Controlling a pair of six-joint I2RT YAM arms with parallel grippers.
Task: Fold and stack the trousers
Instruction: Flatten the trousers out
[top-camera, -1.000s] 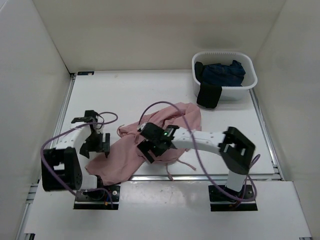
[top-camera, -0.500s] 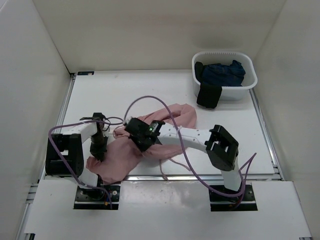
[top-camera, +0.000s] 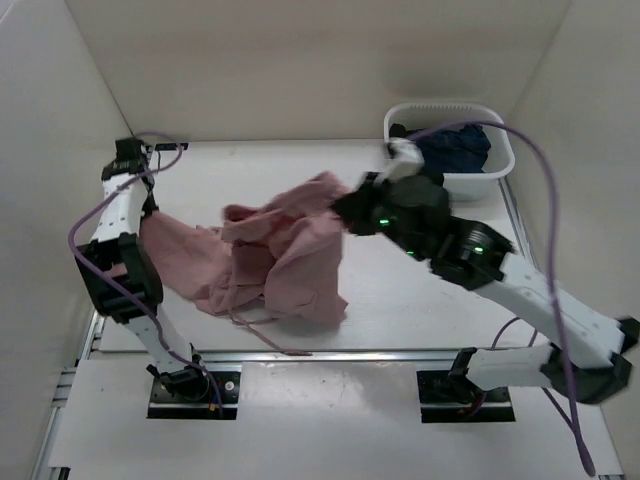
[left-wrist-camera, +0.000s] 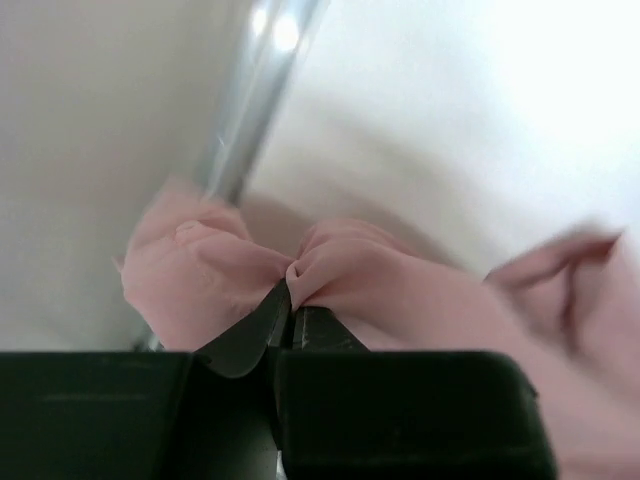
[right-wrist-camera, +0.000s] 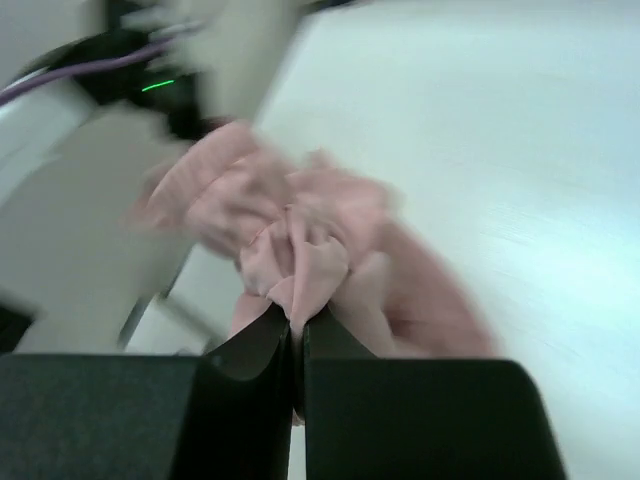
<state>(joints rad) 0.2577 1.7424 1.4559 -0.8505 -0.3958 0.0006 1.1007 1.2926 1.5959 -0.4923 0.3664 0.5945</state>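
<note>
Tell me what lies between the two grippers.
The pink trousers, hanging bunched between the left gripper and the right gripper, each shut on the fabric; the top view shows it.

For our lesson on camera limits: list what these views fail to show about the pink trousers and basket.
Top view: the trousers hang bunched; waist and legs cannot be told apart.
Right wrist view: motion blur smears everything beyond the right gripper.
Left wrist view: the body of the left gripper blocks the lower frame.
Top view: the right arm overlaps the basket at its left side.

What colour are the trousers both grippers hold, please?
Dusty pink trousers; top external view shows it best.
</note>
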